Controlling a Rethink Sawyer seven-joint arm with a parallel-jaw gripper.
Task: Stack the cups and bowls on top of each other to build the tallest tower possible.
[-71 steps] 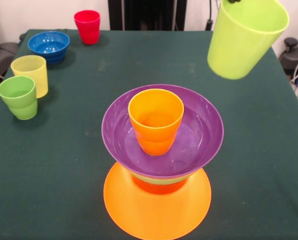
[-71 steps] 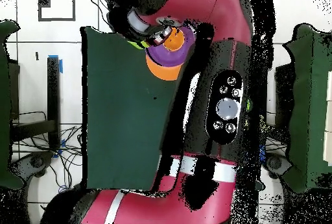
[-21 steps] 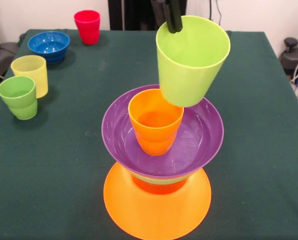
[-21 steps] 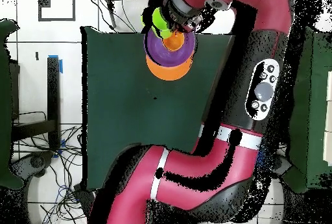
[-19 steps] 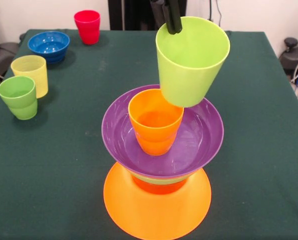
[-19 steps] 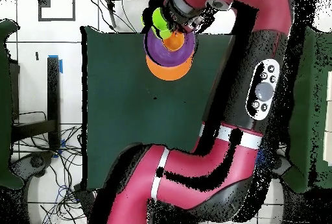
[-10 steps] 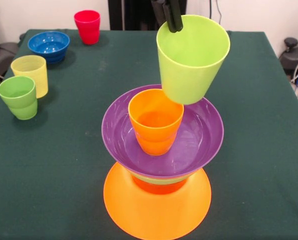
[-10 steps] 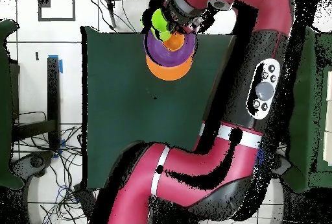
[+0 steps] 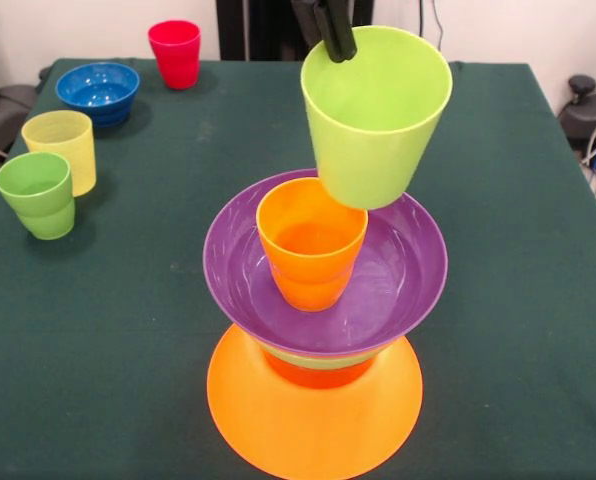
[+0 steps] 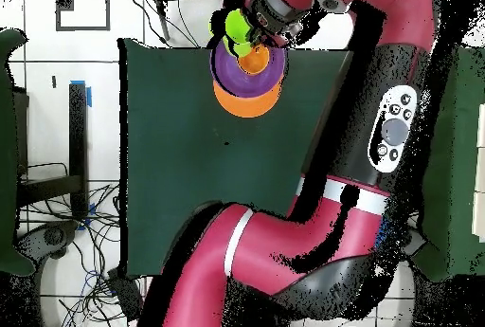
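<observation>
Your lime cup (image 9: 373,115) hangs mouth-up in the air, tipped a little, its base just above and toward 1 o'clock of the orange cup (image 9: 311,243) that tops the tower (image 9: 323,320). It is pinched by its rim at about 11 o'clock: the gripper (image 9: 330,32) has its jaws closed across the cup wall, one inside and one outside, which leaves the body and base free to drop into another cup.

The orange cup stands upright in the purple bowl (image 9: 403,262), so it offers an open mouth; nesting the lime cup there would add only a little height, I judge, but it would seat safely. Below the purple bowl you see a pale green rim, a red-orange bowl and the wide orange plate (image 9: 278,420) on the tabletop (image 9: 518,330), widest lowest for steadiness.

Waiting at 10 to 11 o'clock of the tower are the green cup (image 9: 38,194), the pale yellow cup (image 9: 62,148), the blue bowl (image 9: 98,92) and the red cup (image 9: 175,53), well apart from it.
</observation>
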